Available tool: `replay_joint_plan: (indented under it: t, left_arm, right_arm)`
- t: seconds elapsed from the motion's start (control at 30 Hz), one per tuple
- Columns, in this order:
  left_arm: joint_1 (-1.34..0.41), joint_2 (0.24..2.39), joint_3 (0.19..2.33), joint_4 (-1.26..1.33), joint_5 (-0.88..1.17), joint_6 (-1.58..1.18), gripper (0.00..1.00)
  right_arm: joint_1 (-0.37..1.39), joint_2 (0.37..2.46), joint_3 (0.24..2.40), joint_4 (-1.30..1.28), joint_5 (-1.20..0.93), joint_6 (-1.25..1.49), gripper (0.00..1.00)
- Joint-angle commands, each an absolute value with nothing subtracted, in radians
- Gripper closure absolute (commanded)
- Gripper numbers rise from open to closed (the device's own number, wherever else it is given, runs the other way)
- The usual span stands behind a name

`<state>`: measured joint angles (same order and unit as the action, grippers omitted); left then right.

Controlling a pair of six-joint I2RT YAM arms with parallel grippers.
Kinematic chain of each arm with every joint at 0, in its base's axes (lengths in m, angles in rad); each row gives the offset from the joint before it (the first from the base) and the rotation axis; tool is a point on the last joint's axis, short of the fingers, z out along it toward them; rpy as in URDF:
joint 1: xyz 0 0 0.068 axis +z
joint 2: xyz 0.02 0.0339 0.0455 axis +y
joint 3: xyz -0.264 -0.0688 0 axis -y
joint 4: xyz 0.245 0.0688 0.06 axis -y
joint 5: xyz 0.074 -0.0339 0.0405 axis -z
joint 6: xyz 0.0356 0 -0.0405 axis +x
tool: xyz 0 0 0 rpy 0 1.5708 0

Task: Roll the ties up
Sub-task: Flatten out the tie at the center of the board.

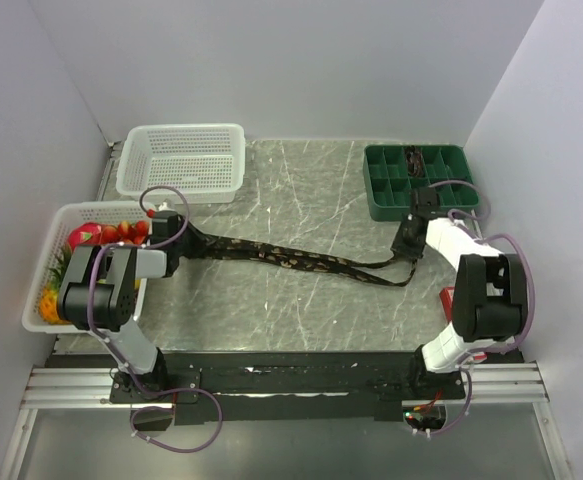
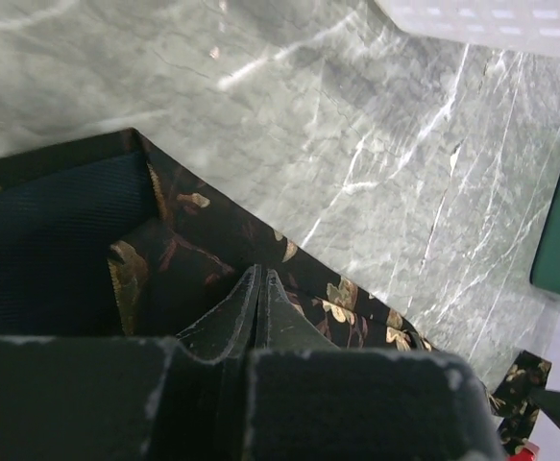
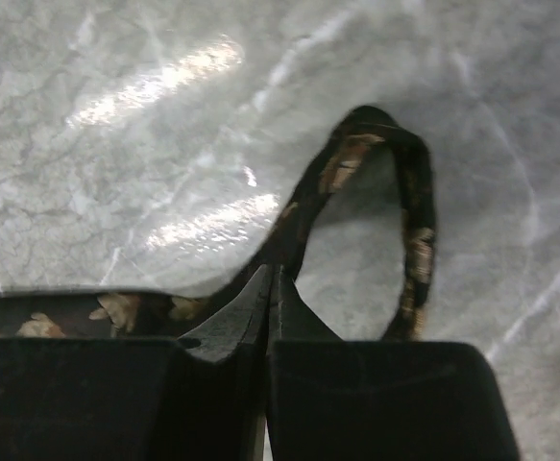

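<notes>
A dark tie (image 1: 291, 258) with tan flecks lies stretched across the marble table (image 1: 301, 190) between both arms. My left gripper (image 1: 179, 247) is shut on its wide end; in the left wrist view the closed gripper (image 2: 261, 274) pinches folded dark fabric (image 2: 222, 240). My right gripper (image 1: 407, 243) is shut on the narrow end. In the right wrist view the closed gripper (image 3: 273, 274) grips the tie, and the thin end curls in a loop (image 3: 395, 192) above the table.
An empty white basket (image 1: 183, 160) stands at the back left. A second white basket (image 1: 56, 265) with colourful toys is at the left edge. A green divided tray (image 1: 416, 180) is at the back right. A red object (image 1: 448, 298) lies by the right arm.
</notes>
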<state>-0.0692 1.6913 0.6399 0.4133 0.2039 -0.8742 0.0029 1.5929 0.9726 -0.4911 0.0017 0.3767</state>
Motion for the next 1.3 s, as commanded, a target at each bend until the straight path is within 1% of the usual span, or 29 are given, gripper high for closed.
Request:
replay_joint_plan:
  t: [0.0,0.17,0.27,0.4,0.43,0.5,0.53,0.57,0.6,0.63,0.7,0.73,0.77,0.87,1.0,1.17,1.23,1.27]
  left_arm:
    - [-0.015,1.661,0.611,0.341,0.138,-0.899,0.99]
    - [-0.002,1.671,0.601,0.38,0.182,-0.882,0.99]
    - [-0.002,1.693,0.607,0.442,0.264,-0.856,0.99]
    - [-0.027,1.703,0.621,0.48,0.325,-0.813,0.99]
    - [-0.034,1.695,0.621,0.483,0.328,-0.799,0.97]
    - [-0.064,1.654,0.629,0.468,0.305,-0.782,0.93]
    - [-0.077,1.637,0.637,0.454,0.293,-0.763,0.92]
    - [-0.089,1.619,0.644,0.433,0.249,-0.753,0.9]
    - [-0.113,1.582,0.652,0.413,0.224,-0.741,0.88]
    - [-0.126,1.566,0.673,0.367,0.201,-0.72,0.82]
    - [-0.149,1.53,0.689,0.339,0.158,-0.701,0.79]
    - [-0.153,1.522,0.699,0.318,0.149,-0.693,0.76]
    - [-0.156,1.516,0.704,0.313,0.143,-0.69,0.74]
    - [-0.163,1.499,0.709,0.301,0.135,-0.683,0.71]
    - [-0.179,1.506,0.713,0.293,0.124,-0.681,0.7]
    - [-0.205,1.545,0.738,0.282,0.114,-0.669,0.7]
    - [-0.21,1.557,0.739,0.29,0.113,-0.67,0.7]
    - [-0.213,1.562,0.739,0.293,0.115,-0.67,0.7]
  right_arm:
    - [-0.034,1.51,0.919,-0.522,-0.032,0.403,1.0]
    - [-0.051,1.442,0.864,-0.529,-0.022,0.417,1.0]
    - [-0.049,1.393,0.857,-0.534,-0.002,0.408,1.0]
    - [-0.048,1.261,0.868,-0.517,-0.002,0.387,0.99]
    - [-0.048,1.247,0.874,-0.514,-0.002,0.382,0.92]
    - [-0.051,1.243,0.891,-0.509,-0.002,0.374,0.85]
    - [-0.052,1.25,0.893,-0.505,-0.002,0.367,0.77]
    - [-0.054,1.262,0.896,-0.499,-0.002,0.367,0.58]
    - [-0.057,1.3,0.908,-0.497,-0.002,0.37,0.47]
    - [-0.058,1.327,0.92,-0.499,-0.002,0.373,0.32]
    - [-0.063,1.429,0.987,-0.532,-0.011,0.38,0.27]
    - [-0.069,1.463,1.009,-0.538,-0.027,0.38,0.19]
    - [-0.072,1.492,1.032,-0.549,-0.029,0.387,0.17]
    - [-0.075,1.575,1.087,-0.552,-0.047,0.4,0.19]
    - [-0.077,1.663,1.155,-0.571,-0.046,0.419,0.26]
    - [-0.078,1.73,1.17,-0.572,-0.035,0.419,0.34]
    - [-0.083,1.747,1.167,-0.566,-0.035,0.423,0.39]
    - [-0.084,1.776,1.18,-0.572,-0.038,0.423,0.48]
